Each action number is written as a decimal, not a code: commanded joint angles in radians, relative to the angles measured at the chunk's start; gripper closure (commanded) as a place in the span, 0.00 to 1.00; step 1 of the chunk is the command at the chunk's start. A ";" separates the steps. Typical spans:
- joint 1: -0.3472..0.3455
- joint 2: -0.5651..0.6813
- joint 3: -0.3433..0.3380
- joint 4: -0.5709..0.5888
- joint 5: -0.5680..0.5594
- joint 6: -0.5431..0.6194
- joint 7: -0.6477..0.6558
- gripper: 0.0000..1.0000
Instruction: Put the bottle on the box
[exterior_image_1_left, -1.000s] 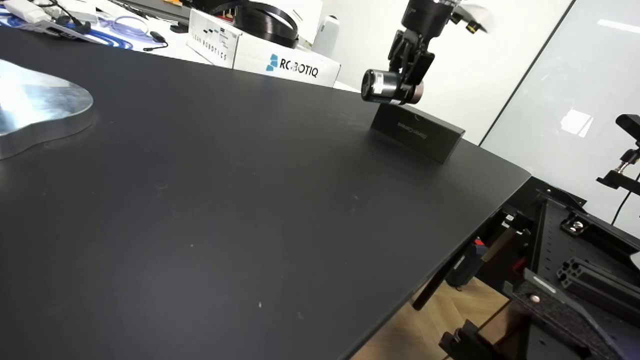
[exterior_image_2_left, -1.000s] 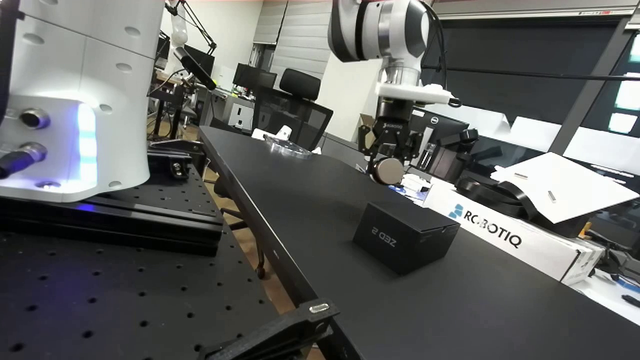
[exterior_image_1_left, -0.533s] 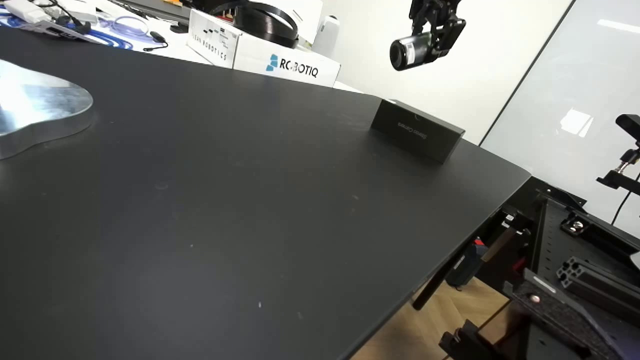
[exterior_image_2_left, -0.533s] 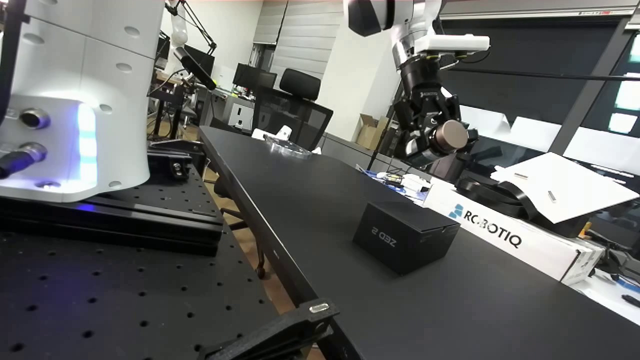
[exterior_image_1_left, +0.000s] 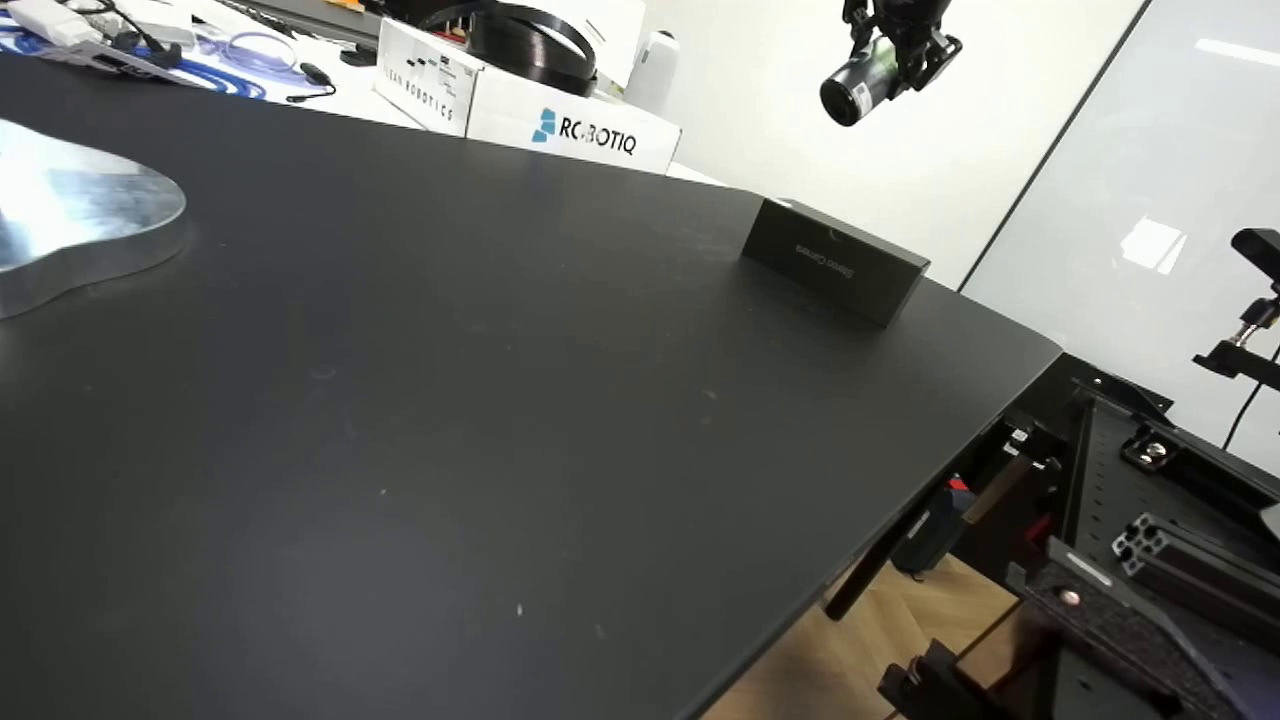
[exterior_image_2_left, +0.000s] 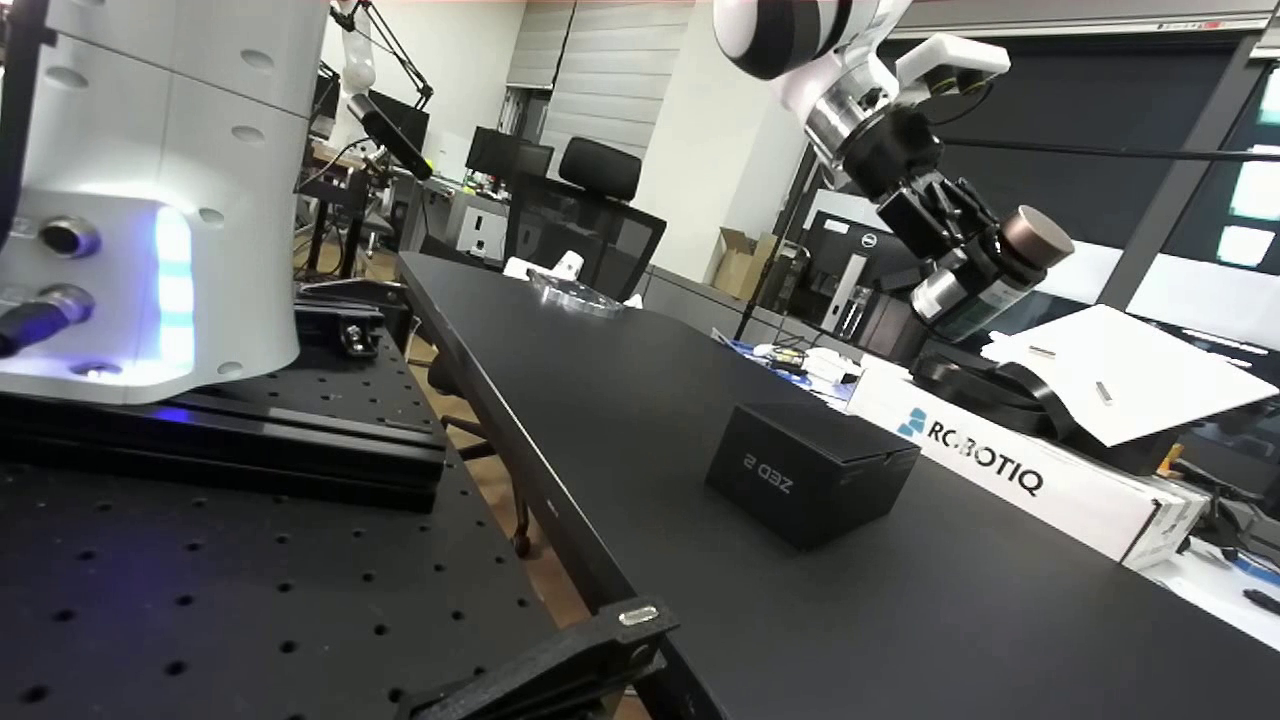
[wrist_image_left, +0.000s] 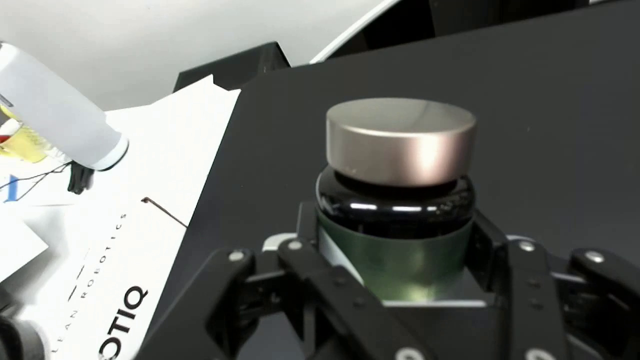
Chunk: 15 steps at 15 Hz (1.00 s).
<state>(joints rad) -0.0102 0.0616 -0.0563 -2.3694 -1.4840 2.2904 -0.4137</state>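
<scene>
The bottle is short, dark and greenish with a whitish label and a bronze cap. It shows in both exterior views (exterior_image_1_left: 860, 82) (exterior_image_2_left: 968, 300) and large in the wrist view (wrist_image_left: 400, 260). My gripper (wrist_image_left: 397, 230) is shut around its middle, a finger on each side. In an exterior view the gripper (exterior_image_2_left: 975, 262) holds it tilted, cap up to the right, high above the table. The matte black box (exterior_image_1_left: 835, 265) stands on the table below, apart from bottle and gripper. It also shows in an exterior view (exterior_image_2_left: 790, 485), lettered "ZED 2". I cannot make it out in the wrist view.
The black table (exterior_image_2_left: 640, 400) spans the area. A white Robotiq box (exterior_image_2_left: 1010, 465), with black straps and white sheets on top, stands along its far side. A shiny metal piece (exterior_image_1_left: 80, 220) lies at the table's other end. Cables (exterior_image_1_left: 255, 60) lie beyond the table.
My gripper, with the bottle held in it, has moved up and to the right in both exterior views, away from the black box. The wrist and bottle have tilted. The box has not moved.
</scene>
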 joint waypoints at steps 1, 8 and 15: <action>-0.011 0.019 0.007 -0.006 -0.106 -0.070 0.035 0.56; -0.016 0.045 0.016 -0.018 -0.055 -0.118 -0.003 0.31; -0.015 0.047 0.018 -0.018 -0.048 -0.124 -0.003 0.56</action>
<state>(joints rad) -0.0157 0.1084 -0.0494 -2.3880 -1.5330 2.1683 -0.4152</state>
